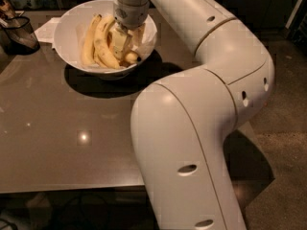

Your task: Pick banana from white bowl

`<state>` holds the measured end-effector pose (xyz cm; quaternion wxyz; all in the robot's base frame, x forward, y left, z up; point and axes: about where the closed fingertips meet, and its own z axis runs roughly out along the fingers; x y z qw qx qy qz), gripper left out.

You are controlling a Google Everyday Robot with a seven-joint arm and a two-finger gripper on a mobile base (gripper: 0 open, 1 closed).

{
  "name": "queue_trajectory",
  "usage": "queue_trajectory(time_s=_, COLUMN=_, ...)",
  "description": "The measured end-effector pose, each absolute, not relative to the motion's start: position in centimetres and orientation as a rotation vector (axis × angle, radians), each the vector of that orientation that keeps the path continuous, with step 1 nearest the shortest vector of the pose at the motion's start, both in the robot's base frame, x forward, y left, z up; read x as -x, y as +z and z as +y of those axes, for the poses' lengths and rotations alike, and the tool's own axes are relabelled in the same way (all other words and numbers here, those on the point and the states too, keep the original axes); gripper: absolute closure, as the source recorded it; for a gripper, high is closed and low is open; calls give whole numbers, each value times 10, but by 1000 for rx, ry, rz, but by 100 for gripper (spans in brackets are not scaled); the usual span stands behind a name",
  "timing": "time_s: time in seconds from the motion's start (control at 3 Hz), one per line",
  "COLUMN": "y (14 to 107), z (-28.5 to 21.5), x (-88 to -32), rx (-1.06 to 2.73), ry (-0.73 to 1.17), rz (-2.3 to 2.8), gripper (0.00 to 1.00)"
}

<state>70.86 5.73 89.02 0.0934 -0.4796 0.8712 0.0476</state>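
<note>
Inside the white bowl (64,28) on the tabletop (57,143), the gripper (122,44) sits just beside the banana (130,57). Its hold cannot be told.

High view, close behind arm (192,143), facing table (57,143) (gripper (122,42) in white bowl (64,28))

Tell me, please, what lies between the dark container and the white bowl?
In the camera view, a white paper sheet lies between the dark container and white bowl; the gripper is inside that bowl, among bananas.
</note>
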Motion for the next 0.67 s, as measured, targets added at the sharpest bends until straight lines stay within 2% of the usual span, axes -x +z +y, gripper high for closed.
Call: queue_trajectory(time_s=0.67, y=885, z=56, x=-713, rx=1421, ry=148, rz=2606, gripper=41)
